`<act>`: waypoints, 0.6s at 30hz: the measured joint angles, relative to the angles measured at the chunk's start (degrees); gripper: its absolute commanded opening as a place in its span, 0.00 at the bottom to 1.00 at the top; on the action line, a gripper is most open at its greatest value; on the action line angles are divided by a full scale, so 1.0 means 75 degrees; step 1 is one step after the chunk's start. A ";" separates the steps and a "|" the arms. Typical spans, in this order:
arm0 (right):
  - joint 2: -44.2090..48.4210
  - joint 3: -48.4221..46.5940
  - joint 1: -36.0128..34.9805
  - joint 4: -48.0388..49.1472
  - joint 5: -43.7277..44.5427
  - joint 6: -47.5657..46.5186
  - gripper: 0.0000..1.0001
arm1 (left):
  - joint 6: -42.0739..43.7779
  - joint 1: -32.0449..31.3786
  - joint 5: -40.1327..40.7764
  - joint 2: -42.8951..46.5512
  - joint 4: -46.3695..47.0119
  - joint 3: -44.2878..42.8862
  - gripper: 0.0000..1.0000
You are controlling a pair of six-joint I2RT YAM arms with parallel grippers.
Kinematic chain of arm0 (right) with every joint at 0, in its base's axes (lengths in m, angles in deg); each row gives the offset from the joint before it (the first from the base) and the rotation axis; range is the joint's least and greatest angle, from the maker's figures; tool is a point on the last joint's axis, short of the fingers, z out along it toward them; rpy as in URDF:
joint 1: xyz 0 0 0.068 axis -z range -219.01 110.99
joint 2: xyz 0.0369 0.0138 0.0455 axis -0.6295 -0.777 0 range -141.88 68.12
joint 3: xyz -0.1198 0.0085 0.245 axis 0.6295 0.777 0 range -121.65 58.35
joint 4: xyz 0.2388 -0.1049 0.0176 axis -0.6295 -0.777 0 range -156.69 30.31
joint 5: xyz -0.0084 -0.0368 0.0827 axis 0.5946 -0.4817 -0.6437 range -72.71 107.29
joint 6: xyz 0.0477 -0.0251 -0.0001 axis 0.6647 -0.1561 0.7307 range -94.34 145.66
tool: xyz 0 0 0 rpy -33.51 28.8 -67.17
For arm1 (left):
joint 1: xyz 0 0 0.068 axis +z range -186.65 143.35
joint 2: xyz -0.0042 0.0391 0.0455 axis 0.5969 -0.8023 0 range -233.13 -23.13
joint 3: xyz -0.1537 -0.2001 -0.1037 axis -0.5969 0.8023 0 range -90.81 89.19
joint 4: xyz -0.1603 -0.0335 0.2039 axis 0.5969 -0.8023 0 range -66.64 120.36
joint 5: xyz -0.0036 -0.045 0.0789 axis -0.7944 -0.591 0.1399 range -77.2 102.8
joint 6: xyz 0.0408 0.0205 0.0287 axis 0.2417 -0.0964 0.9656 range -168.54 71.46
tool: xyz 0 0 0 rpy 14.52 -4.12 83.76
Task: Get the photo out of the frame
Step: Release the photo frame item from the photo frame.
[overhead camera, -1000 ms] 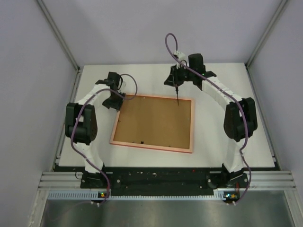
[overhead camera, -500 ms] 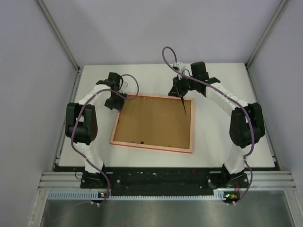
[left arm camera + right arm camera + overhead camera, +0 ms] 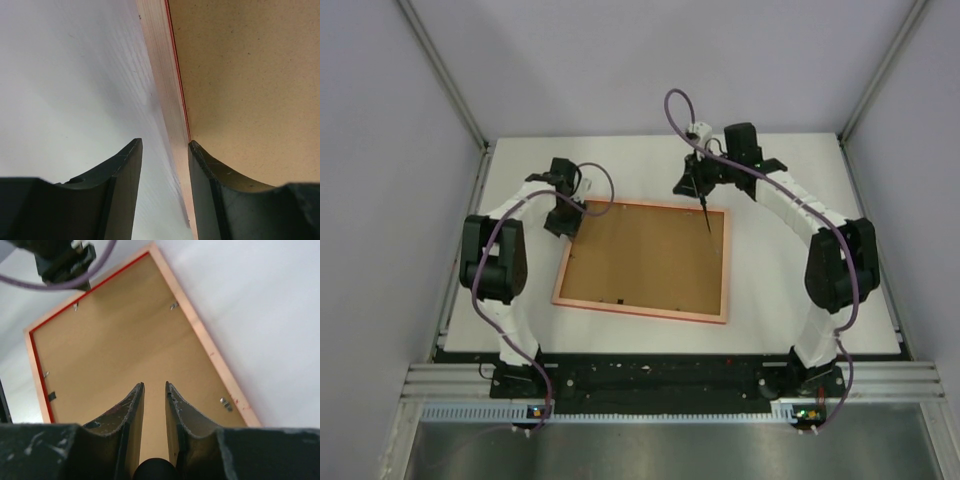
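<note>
From above, the frame [image 3: 642, 311] lies back up on the white table [image 3: 760, 295], between your two arms, with its brown backing board [image 3: 645, 255] facing the camera. The photo does not show. Your left tool [image 3: 563, 218] sits at the frame's far left corner. A black stick in your right tool [image 3: 709, 228] points down over the backing board just inside the far right corner.

In the left wrist view, your left tool [image 3: 165, 141] has its fingers [image 3: 125, 170] apart. The frame's pale pinkish rim [image 3: 164, 75] runs straight ahead through the gap between them. Bare table lies off the left finger and backing board [image 3: 240, 75] off the right one. You cannot tell whether either finger touches the rim.

In the right wrist view, your right tool [image 3: 154, 384] has its fingers nearly together, with only a narrow slit and a black stick between them. The backing board [image 3: 115, 340] spreads out ahead of it. The frame's rim [image 3: 200, 330] slants past on the right, carrying small metal tabs [image 3: 226, 404] along its inner edge. The left arm hangs over the rim at the upper left.
</note>
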 measured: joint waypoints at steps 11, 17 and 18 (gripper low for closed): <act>-0.0959 -0.1641 0.0000 0.0309 -0.0047 0.0402 0.00 | 0.0020 -0.0023 -0.0230 -0.0481 -0.0009 -0.0227 0.40; -0.1011 -0.1883 0.0003 0.0221 -0.0102 0.0382 0.00 | -0.0134 -0.0082 -0.0306 -0.0766 -0.0251 -0.0624 0.01; -0.1064 -0.2022 0.0000 0.0221 -0.0108 0.0379 0.00 | -0.0201 -0.0087 -0.0297 -0.0848 -0.0245 -0.0752 0.00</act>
